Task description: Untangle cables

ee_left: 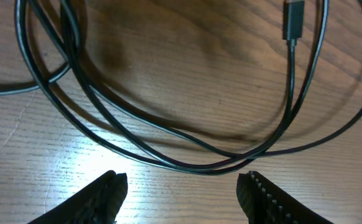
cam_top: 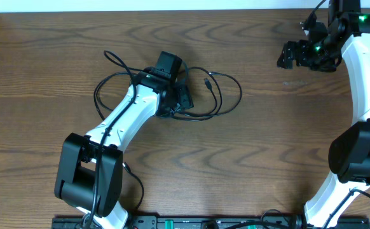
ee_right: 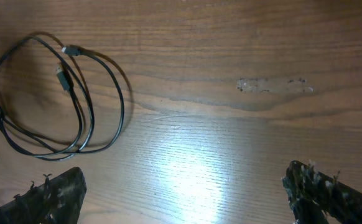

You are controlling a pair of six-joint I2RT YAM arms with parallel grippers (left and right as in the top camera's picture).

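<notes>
The cables (cam_top: 239, 95) are thin black cords lying in loose loops on the wooden table, left of centre, with a small plug (cam_top: 207, 83) pointing into the loops. My left gripper (cam_top: 175, 102) hovers over the middle of them. In the left wrist view it (ee_left: 182, 180) is open with bare wood between its fingers, and two cable strands (ee_left: 187, 140) cross just ahead of the tips; a plug (ee_left: 293, 22) lies further off. My right gripper (cam_top: 290, 56) is far off at the upper right, open (ee_right: 184, 177) and empty. The cable loops (ee_right: 124, 106) show at the left of its wrist view.
The left arm's white links (cam_top: 118, 121) lie across part of the cable loops and hide them. A faint smudge (ee_right: 271, 86) marks the wood near the right gripper. The table's far edge (cam_top: 172, 9) runs along the top.
</notes>
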